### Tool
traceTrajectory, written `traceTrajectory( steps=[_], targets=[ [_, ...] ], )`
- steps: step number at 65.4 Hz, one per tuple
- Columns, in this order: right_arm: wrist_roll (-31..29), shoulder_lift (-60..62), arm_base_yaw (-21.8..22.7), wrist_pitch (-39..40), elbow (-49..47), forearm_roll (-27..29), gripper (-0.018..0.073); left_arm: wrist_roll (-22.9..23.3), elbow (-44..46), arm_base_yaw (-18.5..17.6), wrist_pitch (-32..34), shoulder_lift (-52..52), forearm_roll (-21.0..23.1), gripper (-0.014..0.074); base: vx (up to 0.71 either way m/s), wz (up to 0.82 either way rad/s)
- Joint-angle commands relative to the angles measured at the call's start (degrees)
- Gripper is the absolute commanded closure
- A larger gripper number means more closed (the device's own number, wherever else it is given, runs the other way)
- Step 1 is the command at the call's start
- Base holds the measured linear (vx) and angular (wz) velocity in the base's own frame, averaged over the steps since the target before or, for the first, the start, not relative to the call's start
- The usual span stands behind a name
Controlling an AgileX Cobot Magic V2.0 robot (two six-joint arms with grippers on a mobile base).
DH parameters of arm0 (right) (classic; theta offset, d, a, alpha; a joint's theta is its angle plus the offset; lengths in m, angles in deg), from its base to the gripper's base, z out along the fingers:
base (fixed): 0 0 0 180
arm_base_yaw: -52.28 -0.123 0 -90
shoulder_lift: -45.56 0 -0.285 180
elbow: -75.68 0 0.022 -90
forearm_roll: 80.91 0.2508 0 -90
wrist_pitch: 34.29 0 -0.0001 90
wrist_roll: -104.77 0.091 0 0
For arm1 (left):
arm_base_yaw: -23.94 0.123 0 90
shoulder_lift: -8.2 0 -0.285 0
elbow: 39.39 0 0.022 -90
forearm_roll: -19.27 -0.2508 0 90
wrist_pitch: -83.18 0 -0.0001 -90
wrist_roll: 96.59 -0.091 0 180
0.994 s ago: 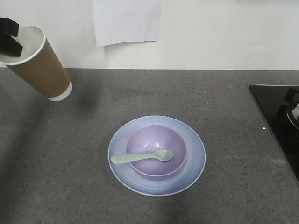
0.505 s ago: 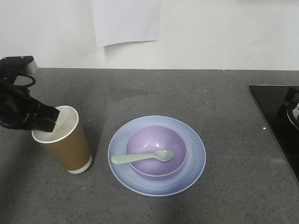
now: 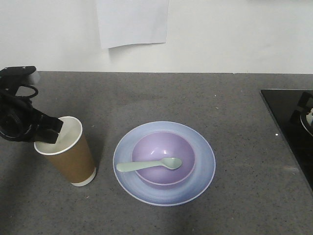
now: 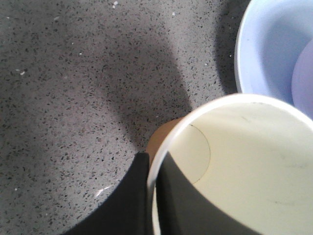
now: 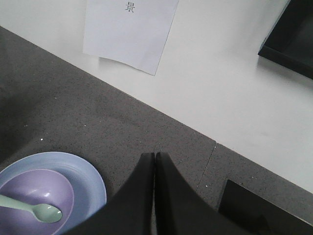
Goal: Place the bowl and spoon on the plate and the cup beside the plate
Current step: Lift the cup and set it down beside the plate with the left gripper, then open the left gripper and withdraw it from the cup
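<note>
- From my remote seat I see a dark speckled grey countertop (image 3: 205,98) filling the front view, meeting a white wall (image 3: 220,34) with a sheet of white paper (image 3: 132,22) stuck to it; a black glossy panel (image 3: 288,127) sits at the counter's right edge.
- The plate (image 3: 203,169), round, flat and pale blue with faint rings, lies near the counter's middle; it carries the bowl, set roughly at its centre.
- The cup (image 3: 68,156), tall brown paper with a white inside and a white band at its base, stands on the counter just left of the plate, apart from it and leaning a little; I see nothing inside it.
- The bowl (image 3: 164,147), smooth matte lavender and narrower than the plate, holds only the spoon.
- My left gripper (image 3: 49,132), black, pinches the cup's rim, one finger inside the wall and one outside, as the left wrist view shows.
- My right gripper (image 5: 154,161) hangs above the counter with its two dark fingers pressed together on nothing.
- The spoon (image 3: 149,165), pale mint-white, rests its scoop in the bowl; its short handle sticks out leftward over the bowl's rim.
</note>
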Motion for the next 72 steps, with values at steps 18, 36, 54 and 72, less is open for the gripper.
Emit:
traceTrajectory(
  steps=[18, 36, 54, 72],
  targets=[
    [-0.1, 0.4, 0.4, 3.6, -1.0, 0.3, 0.0564, -3.0, 1.0, -0.2, 3.0, 2.2, 8.5, 0.0361, 0.0, 0.0],
    [-0.1, 0.4, 0.4, 5.0, -1.0, 0.3, 0.0564, -3.0, 1.1, -0.1, 3.1, 2.6, 8.5, 0.0218, 0.0, 0.0],
    [4.3, 0.1, 0.4, 16.4, 3.9, -0.9, 0.0564, -3.0, 7.8, -0.1, 3.5, 8.5, 7.3, 0.0218, 0.0, 0.0],
    [8.6, 9.8, 0.4, 35.5, 32.4, -5.4, 0.0564, -1.1, 7.0, -0.1, 11.4, 22.3, -6.7, 0.0348, 0.0, 0.0]
  ],
)
